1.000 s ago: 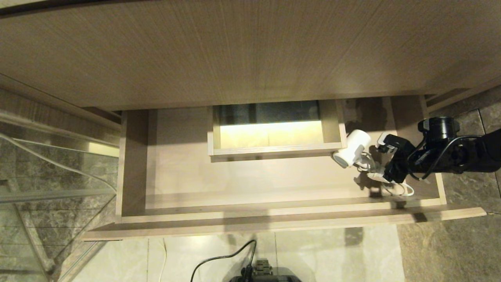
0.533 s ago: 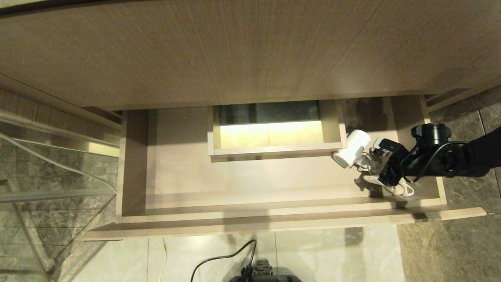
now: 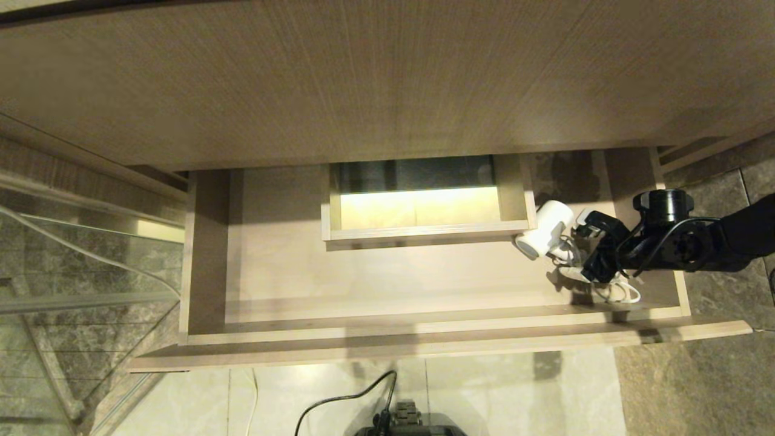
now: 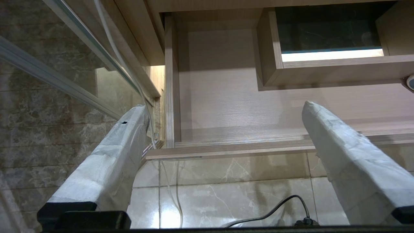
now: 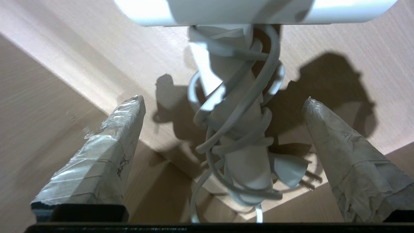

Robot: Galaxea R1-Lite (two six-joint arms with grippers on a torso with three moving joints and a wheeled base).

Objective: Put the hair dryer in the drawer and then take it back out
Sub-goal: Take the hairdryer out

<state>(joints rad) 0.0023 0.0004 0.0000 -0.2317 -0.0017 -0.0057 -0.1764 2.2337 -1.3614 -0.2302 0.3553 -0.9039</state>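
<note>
wood-grain panel [image 3: 363,79] above; marble floor tiles [image 3: 521,393]; glass partition [image 3: 72,284].

The right gripper [image 3: 586,251] has lowered a little at the drawer's right end over the last second, staying over the white hair dryer's cord-wrapped handle. Its black arm reaches further into the drawer [image 3: 206,254] than before. The wrist view shows the taped fingers [image 5: 106,149] spread wide, one on each side of the handle, touching neither side.
</note>
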